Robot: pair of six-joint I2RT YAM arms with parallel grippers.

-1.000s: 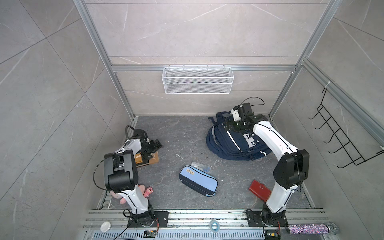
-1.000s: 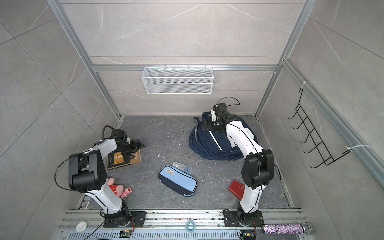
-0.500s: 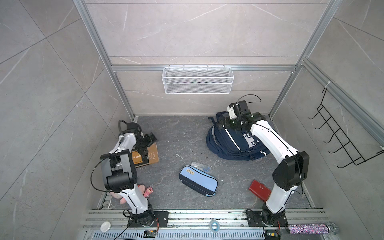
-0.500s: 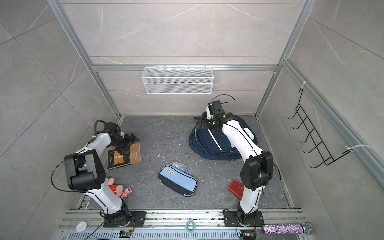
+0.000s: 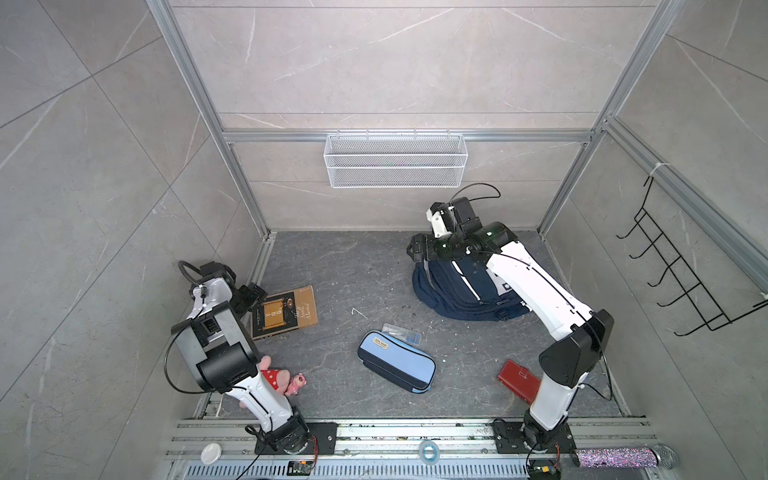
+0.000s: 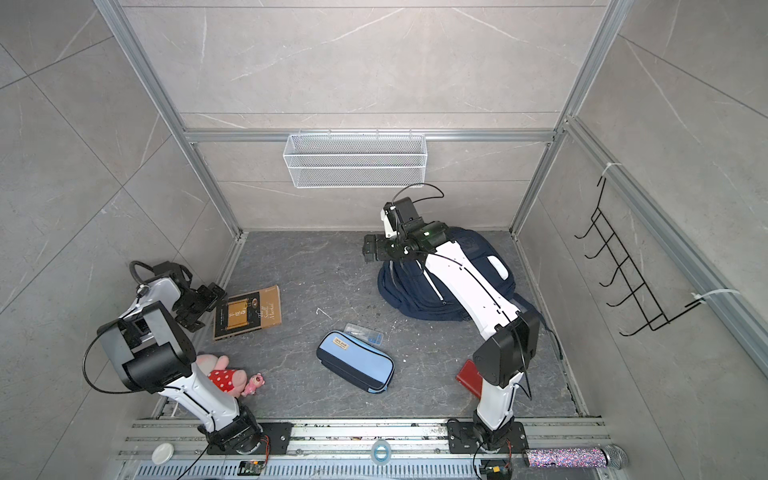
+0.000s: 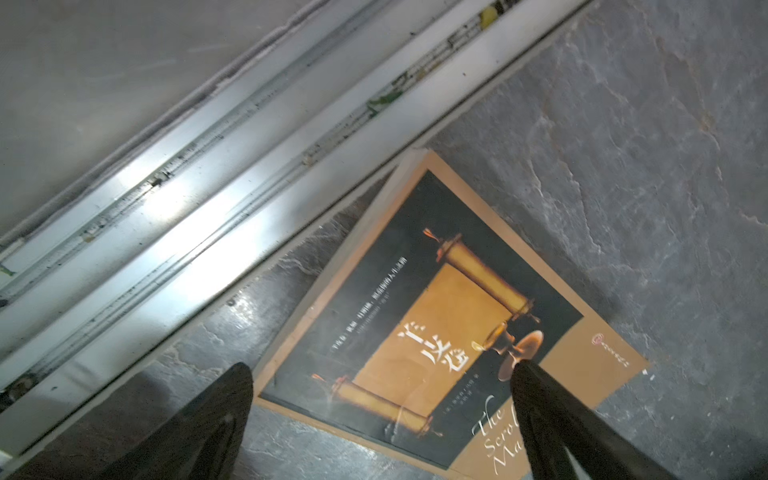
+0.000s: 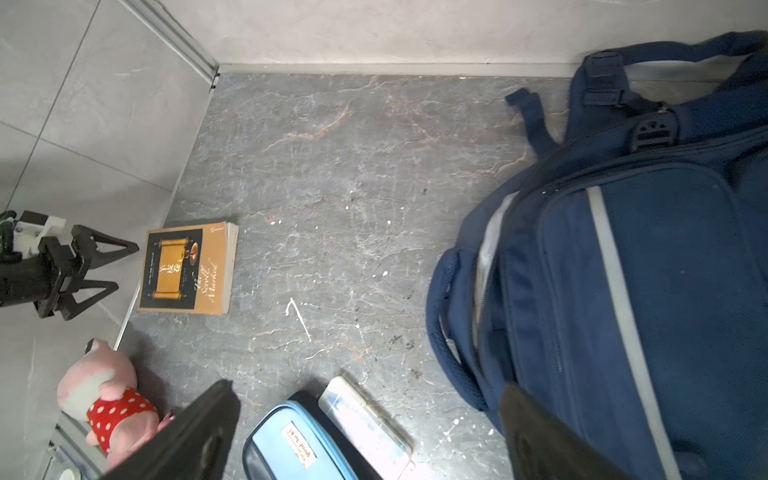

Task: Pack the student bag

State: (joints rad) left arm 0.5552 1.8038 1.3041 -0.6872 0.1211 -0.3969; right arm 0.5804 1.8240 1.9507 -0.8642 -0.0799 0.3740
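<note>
Right wrist view looks down on the student bag [image 8: 644, 291], a navy backpack lying flat with its front face and pale stripes up. Its long axis runs roughly far to near, and the buckled strap end points toward the far wall. In both top views the student bag [image 5: 465, 291] [image 6: 415, 291] sits at the far right of the dark stone worktop [image 5: 353, 270], close to the back wall and partly under the right arm. The right pincer [image 5: 417, 249] [image 6: 372, 249] hangs over the bag's far-left edge and points left. Its jaws are spread wide with nothing between them. Seen from its own wrist, the right pincer [image 8: 368, 388] has one finger over the bag's fabric and the other over the bare worktop. The left pincer [image 5: 249, 297] [image 6: 203, 303] [image 8: 124, 268] is at the far left, just beside a brown book [image 5: 286, 311] [image 6: 249, 311] [image 8: 187, 268] that lies flat. Its jaws are also wide apart and empty. In the left wrist view, the left pincer [image 7: 380, 370] has one fingertip over the book [image 7: 415, 311] and the other over the worktop beside it. A light-blue pencil case [image 5: 397, 365] [image 6: 355, 361] [image 8: 291, 444] lies near the middle, with a clear plastic box [image 5: 401, 332] [image 8: 365, 419] just beyond it. A pink plush toy [image 5: 286, 378] [image 6: 226, 376] [image 8: 108, 399] lies near left, and a red flat thing [image 5: 519, 382] near right.
</note>
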